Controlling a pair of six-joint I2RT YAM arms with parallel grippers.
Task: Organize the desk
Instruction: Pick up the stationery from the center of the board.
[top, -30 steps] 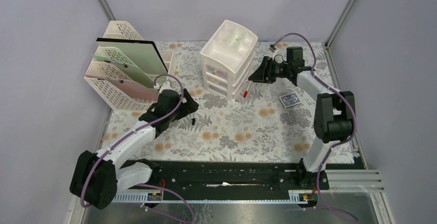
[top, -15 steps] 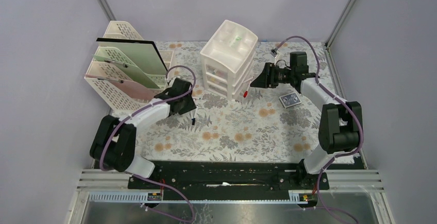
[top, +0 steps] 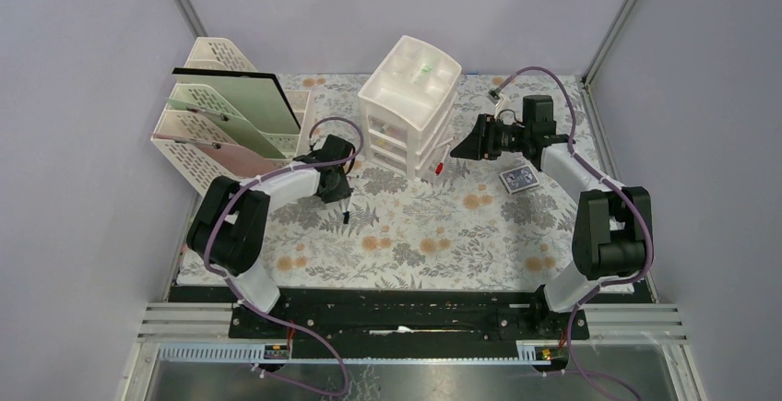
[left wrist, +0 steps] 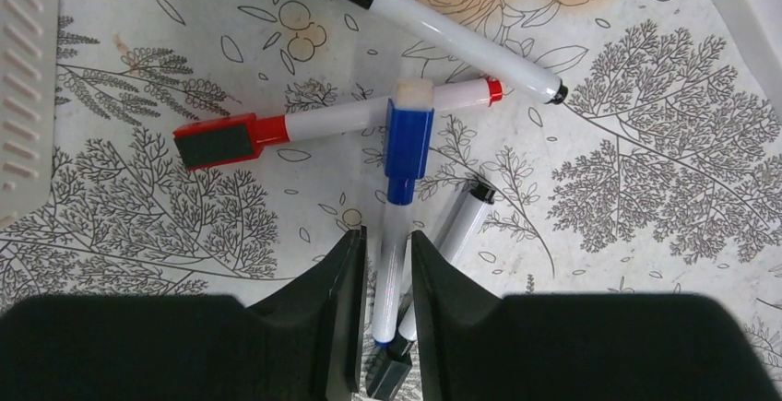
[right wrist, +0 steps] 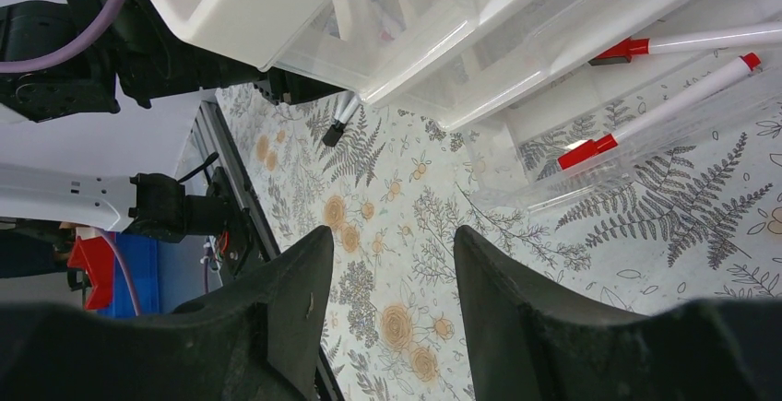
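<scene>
The desk (top: 443, 235) has a pale cloth printed with ferns and flowers. Several whiteboard markers lie crossed on it between the file rack and the drawer unit. My left gripper (left wrist: 385, 244) points down over them and is closing on the barrel of the blue marker (left wrist: 403, 157). That marker lies across a red marker (left wrist: 323, 124). A black-capped marker (left wrist: 461, 221) lies partly under my jaws, and another (left wrist: 452, 37) lies farther off. My right gripper (right wrist: 395, 240) hovers open and holds nothing. It is beside the pulled-out clear bottom drawer, which holds two red markers (right wrist: 659, 104).
The white drawer unit (top: 410, 106) stands at the back centre. The cream file rack (top: 217, 134) with folders stands at the back left, close to my left gripper (top: 339, 191). A small patterned box (top: 518, 180) lies on the cloth below my right arm.
My left arm has reached further towards the drawer unit, and its jaws have gone from wide open to nearly closed round the blue marker. My right gripper has moved slightly towards the front.
</scene>
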